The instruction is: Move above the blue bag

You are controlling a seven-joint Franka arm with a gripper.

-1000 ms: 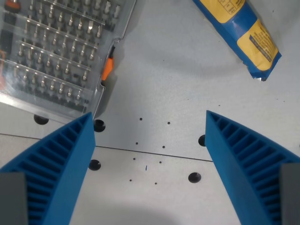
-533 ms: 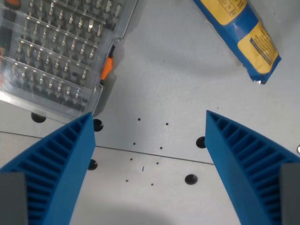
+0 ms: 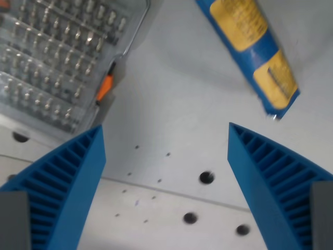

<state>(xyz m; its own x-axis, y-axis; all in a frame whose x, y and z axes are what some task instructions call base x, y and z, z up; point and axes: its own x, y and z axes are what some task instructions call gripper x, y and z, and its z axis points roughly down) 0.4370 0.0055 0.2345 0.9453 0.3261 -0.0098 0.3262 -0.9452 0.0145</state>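
The blue bag (image 3: 250, 49) with yellow label panels lies on the grey table at the top right of the wrist view, running from the top edge down to the right. My gripper (image 3: 166, 156) is open and empty, its two blue ribbed fingers (image 3: 62, 182) at the lower left and lower right. The bag lies beyond the fingertips, toward the view's upper right, and the gap between the fingers is over bare table.
A clear plastic case of screwdriver bits (image 3: 57, 67) with an orange latch (image 3: 105, 87) lies at the upper left. The grey table (image 3: 171, 114) has several round holes (image 3: 206, 177) and a seam line across the lower part.
The whole scene has shifted down and to the left in the view, so the camera has moved. The bag now reaches lower and nearer the centre.
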